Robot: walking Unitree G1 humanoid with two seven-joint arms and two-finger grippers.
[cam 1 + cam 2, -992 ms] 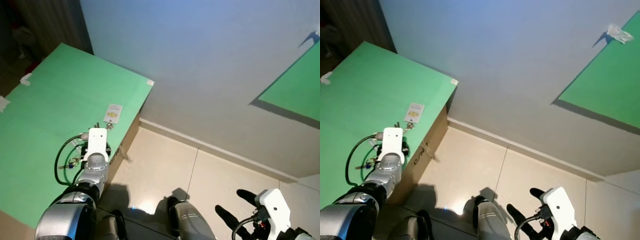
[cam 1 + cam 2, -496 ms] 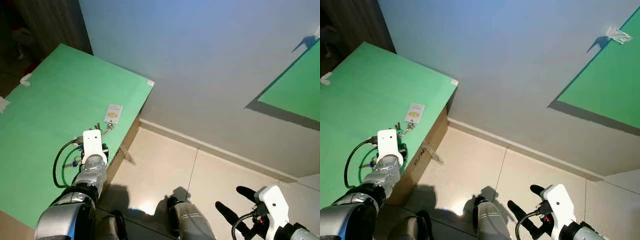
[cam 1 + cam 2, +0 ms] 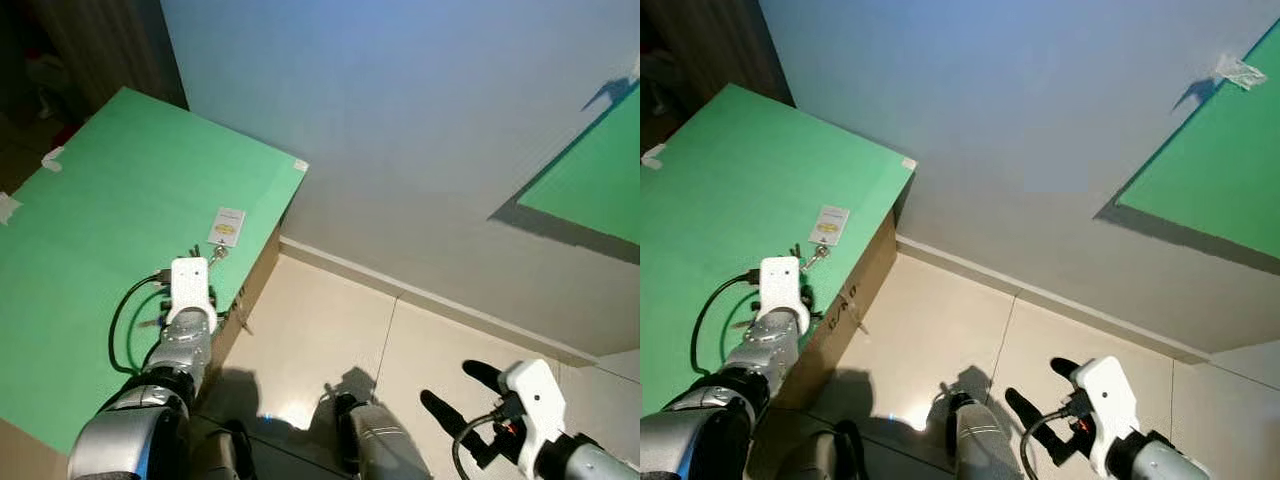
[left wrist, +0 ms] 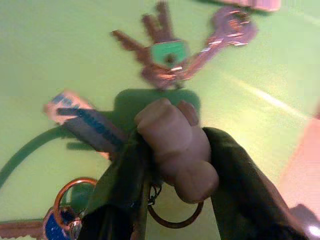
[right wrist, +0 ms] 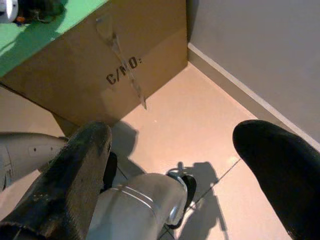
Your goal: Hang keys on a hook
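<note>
Left gripper (image 4: 170, 210): over green worktop (image 3: 90, 230) near its right edge, fingers closed on a tan charm (image 4: 175, 150) of the keys (image 4: 170, 55). Keys: flat on worktop, beside white tag (image 3: 226, 226). Right gripper (image 5: 175, 170): high over floor (image 3: 330, 330), fingers spread wide, nothing held.

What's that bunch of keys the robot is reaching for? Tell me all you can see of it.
The keys lie flat on the green top near its edge, beside a white tag. Several metal keys fan out, one with a green head. A ring joins a beige figure charm, which the left pincer grips. A blue-and-white fob lies beside it.
</note>
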